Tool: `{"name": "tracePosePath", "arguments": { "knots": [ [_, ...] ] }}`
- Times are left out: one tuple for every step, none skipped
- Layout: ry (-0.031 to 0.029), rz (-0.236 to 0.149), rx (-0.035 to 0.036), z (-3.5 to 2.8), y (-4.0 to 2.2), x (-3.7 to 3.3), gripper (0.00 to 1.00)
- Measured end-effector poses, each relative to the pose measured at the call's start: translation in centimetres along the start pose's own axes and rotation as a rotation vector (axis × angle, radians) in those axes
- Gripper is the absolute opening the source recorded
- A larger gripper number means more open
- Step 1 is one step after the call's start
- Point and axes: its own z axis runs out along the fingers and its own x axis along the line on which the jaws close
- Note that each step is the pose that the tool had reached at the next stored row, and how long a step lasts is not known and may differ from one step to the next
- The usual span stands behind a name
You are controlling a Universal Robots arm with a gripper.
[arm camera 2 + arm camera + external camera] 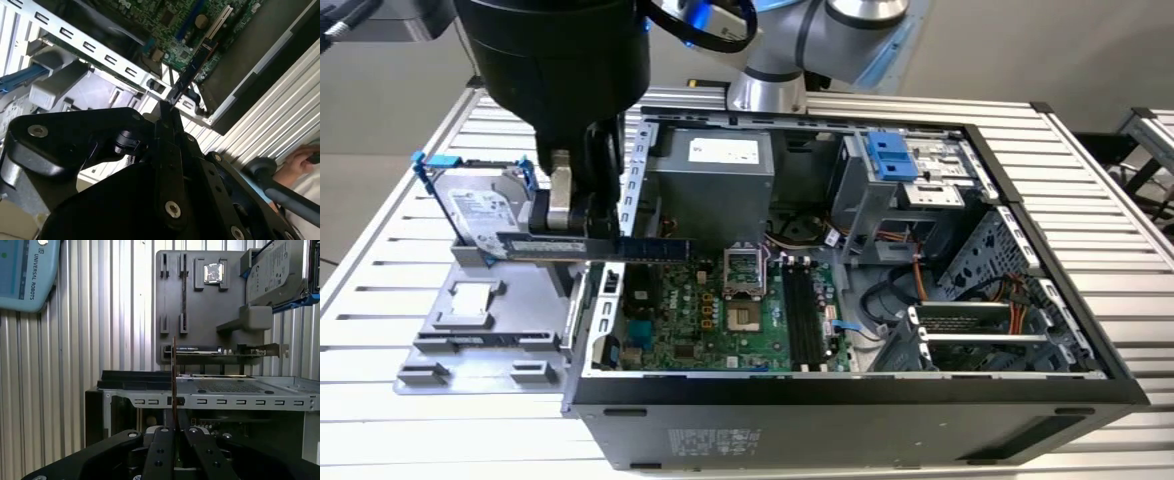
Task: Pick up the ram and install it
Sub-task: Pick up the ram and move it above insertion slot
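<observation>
We see the hand [580, 232] clamped on the ram [651, 248] toward the exterior view's left, its fingers pressed together on the stick's flat faces. The ram hangs level in the air across the side wall of the open computer case [854, 395]. One end reaches over the motherboard [720, 320]. The other points toward the hard drive [478, 215], which stands on the gray holder [467, 340] on the bench [387, 300]. In the first wrist view the ram [174, 375] juts edge-on from the hand [174, 432].

Slatted metal tbl [380, 310], open PC case [854, 420] on top, grey parts tray [467, 352] just beside it
</observation>
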Motion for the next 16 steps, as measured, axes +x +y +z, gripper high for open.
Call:
{"name": "tracePosePath", "arguments": {
  "knots": [
    [0.0,0.0,-0.0008,-0.01,-0.23,0.0,0.0],
    [0.0,0.0,-0.0014,-0.02,-0.46,0.0,0.0],
    [-0.0001,0.0,-0.0021,-0.03,-0.67,-0.01,0.0],
    [0.0,0.0,-0.0027,-0.04,-0.89,-0.01,0.0],
    [0.0,0.0,-0.0033,-0.05,-1.1,-0.01,0.0],
    [0.0,0.0,-0.0039,-0.06,-1.31,-0.01,0.0],
    [0.0,0.0,-0.0045,-0.06,-1.5,-0.01,0.0],
    [0.0,0.0,-0.005,-0.07,-1.7,-0.01,0.0],
    [0.0,0.0,-0.0056,-0.08,-1.91,-0.02,0.0],
    [0.0,0.0,-0.0062,-0.1,-2.12,-0.02,0.0],
    [0.0,0.0,-0.0066,-0.1,-2.33,-0.02,0.0],
    [0.0,0.0,-0.0072,-0.11,-2.54,-0.02,0.0],
    [0.0,0.0,-0.0076,-0.12,-2.75,-0.02,0.0],
    [0.0001,0.0,-0.0081,-0.13,-2.97,-0.02,0.0],
    [0.0,0.0,-0.0085,-0.14,-3.2,-0.03,0.0],
    [0.0001,0.0,-0.009,-0.15,-3.42,-0.03,0.0]
  ]
}}
